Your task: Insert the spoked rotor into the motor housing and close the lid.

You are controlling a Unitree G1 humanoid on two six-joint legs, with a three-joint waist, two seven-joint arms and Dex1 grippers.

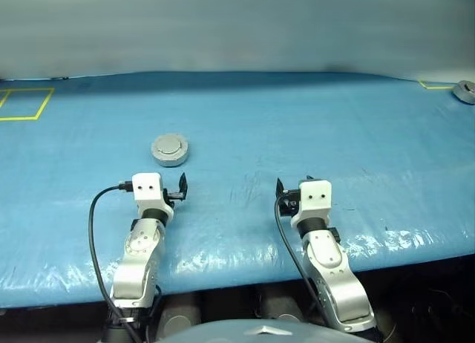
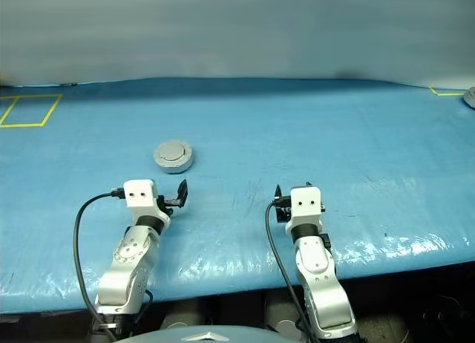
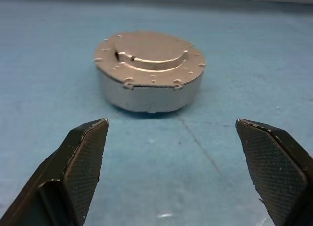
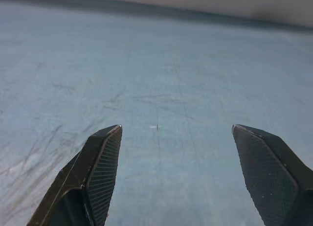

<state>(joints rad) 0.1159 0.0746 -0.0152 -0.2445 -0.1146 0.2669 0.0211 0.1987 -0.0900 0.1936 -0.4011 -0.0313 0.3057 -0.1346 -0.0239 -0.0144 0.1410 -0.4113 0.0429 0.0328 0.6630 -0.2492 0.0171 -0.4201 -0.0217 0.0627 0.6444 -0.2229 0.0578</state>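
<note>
**Closed housing on the blue counter, both claws empty**

Blue sheeting covers the counter (image 1: 245, 128), with yellow tape outlines near its far left and far right corners and a pale wall behind. On the sheet, left of centre, sits the motor housing (image 1: 170, 158) with the lid (image 1: 171, 145) lying flat on top, so the pair reads as one squat grey drum showing its plain outer face and raised centre. The spoked rotor cannot be seen; with the lid down, I cannot tell whether it is inside. A second small grey round part (image 1: 464, 91) rests at the far right edge, too small to identify.

The left claw (image 1: 180, 188) hovers just short of the housing on the robot's side, its fingers (image 3: 85, 155) spread wide with nothing between them; the left wrist view looks straight at the drum across a strip of bare sheet. The right claw (image 1: 286, 196) hangs over bare sheet well right of the housing, likewise spread and empty.

Judging by how things lie, the closing step looks done and the work is at or near its end. If anything remains, it is a check that the lid seats evenly all round; a light press on the raised centre would do, while pushing sideways could slide the drum across the slick sheet.
</note>
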